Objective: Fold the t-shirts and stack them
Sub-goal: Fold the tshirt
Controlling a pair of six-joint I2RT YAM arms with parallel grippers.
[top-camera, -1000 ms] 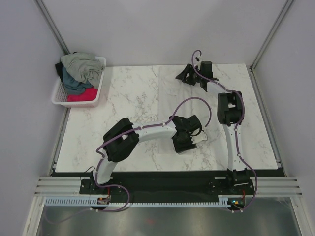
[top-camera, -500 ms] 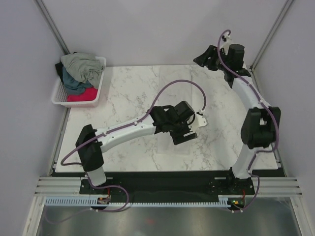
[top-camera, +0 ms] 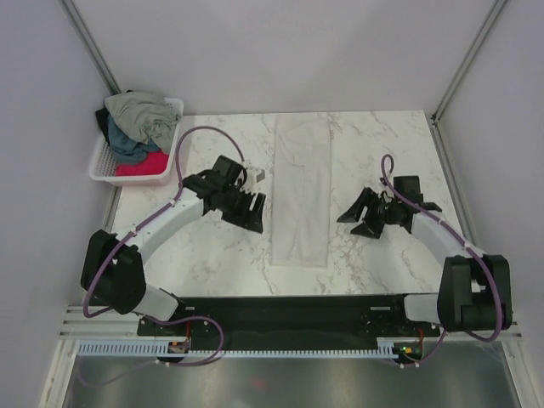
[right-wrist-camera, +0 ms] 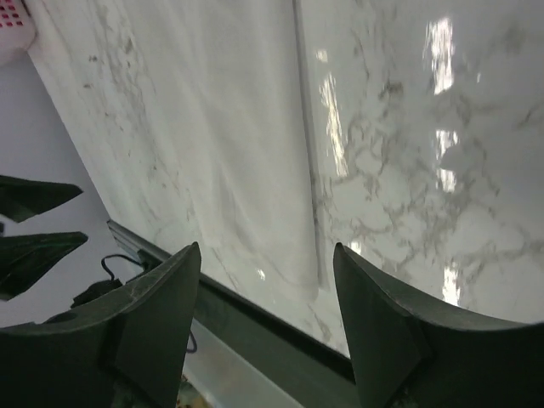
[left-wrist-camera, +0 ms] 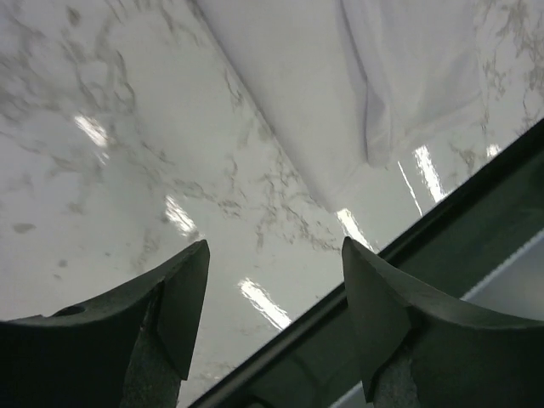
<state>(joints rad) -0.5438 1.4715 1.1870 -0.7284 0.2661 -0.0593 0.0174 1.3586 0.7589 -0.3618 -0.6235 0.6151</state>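
Observation:
A white t-shirt (top-camera: 302,191) lies flat in the middle of the marble table (top-camera: 212,255), folded into a long narrow strip that runs from the back to the front edge. Left of it, my left gripper (top-camera: 255,214) hangs open and empty. Right of the strip, my right gripper (top-camera: 355,223) is also open and empty. The left wrist view shows the white t-shirt's (left-wrist-camera: 408,76) corner ahead of the left gripper (left-wrist-camera: 276,280). In the right wrist view the white t-shirt (right-wrist-camera: 229,127) lies beyond the right gripper (right-wrist-camera: 268,280). Grey-green (top-camera: 140,110), dark teal (top-camera: 127,146) and red-pink (top-camera: 140,164) t-shirts are heaped in the basket.
The white lattice basket (top-camera: 102,161) stands at the table's back left corner, partly over the edge. A black strip (top-camera: 297,302) borders the table's front edge. Metal posts and pale walls close in the back and both sides.
My left arm has swung from over the table's middle to the left of the white t-shirt. The right arm has come from the far back right down to the shirt's right side.

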